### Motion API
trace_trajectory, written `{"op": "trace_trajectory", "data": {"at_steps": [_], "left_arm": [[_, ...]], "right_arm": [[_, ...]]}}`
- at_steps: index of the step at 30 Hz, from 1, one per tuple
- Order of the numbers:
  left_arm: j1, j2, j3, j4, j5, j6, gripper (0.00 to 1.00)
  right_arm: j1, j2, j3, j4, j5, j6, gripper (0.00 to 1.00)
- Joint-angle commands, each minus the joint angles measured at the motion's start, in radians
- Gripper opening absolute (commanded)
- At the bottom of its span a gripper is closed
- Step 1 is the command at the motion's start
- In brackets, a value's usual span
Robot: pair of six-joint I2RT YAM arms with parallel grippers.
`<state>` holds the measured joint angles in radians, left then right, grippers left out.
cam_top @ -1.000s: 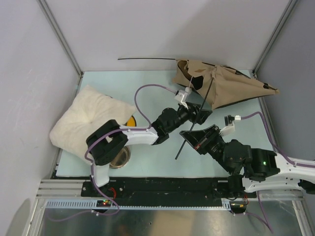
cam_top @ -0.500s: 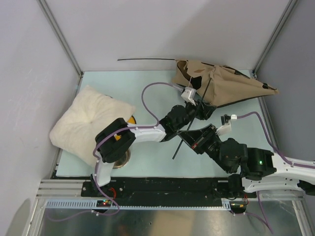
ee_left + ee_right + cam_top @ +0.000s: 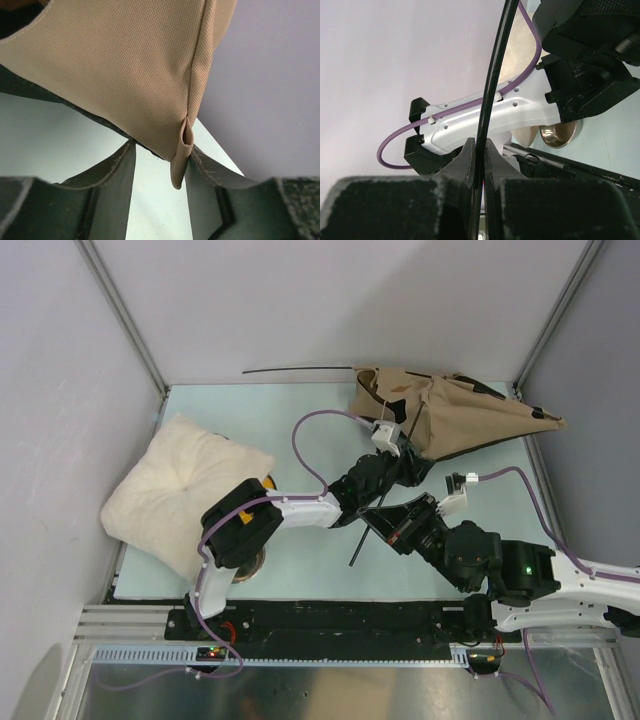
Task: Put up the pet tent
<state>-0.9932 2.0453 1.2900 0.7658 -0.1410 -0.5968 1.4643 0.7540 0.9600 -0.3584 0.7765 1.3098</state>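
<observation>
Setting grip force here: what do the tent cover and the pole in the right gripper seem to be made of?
The tent cover: matte tan woven cloth, perhaps canvas or polyester; fine weave grain and a sewn seam show. The pole: smooth, glossy black rod, slightly bowed; fibreglass or coated metal, cannot tell which.

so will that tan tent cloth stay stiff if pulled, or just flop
Probably floppy: the tent cloth lies slumped and creased. Likely light, being thin weave. The black pole in the right pincer looks springy; it curves slightly.
</observation>
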Motion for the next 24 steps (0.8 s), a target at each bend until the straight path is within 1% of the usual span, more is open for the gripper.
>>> {"op": "trace_trajectory", "data": {"at_steps": [1,10,14,15,18,24], "left_arm": [[-0.009,0.008,0.016,0.015,-0.040,-0.012,0.44],[-0.009,0.015,0.036,0.013,-0.028,-0.001,0.24],[-0.009,0.018,0.038,0.012,-0.017,0.008,0.05],[-0.009,0.018,0.037,0.011,-0.015,0.009,0.03],[-0.009,0.014,0.033,0.012,-0.015,0.010,0.00],[-0.006,-0.016,-0.007,0.012,0.003,0.023,0.00]], "right_arm": [[-0.009,-0.011,0.045,0.012,0.061,-0.023,0.00],[-0.010,-0.030,0.045,-0.009,0.070,-0.028,0.00],[-0.010,-0.035,0.045,-0.015,0.072,-0.032,0.00],[-0.012,-0.036,0.045,-0.017,0.072,-0.033,0.00],[-0.012,-0.041,0.045,-0.021,0.073,-0.041,0.00],[-0.010,-0.042,0.045,-0.045,0.087,-0.083,0.00]]}}
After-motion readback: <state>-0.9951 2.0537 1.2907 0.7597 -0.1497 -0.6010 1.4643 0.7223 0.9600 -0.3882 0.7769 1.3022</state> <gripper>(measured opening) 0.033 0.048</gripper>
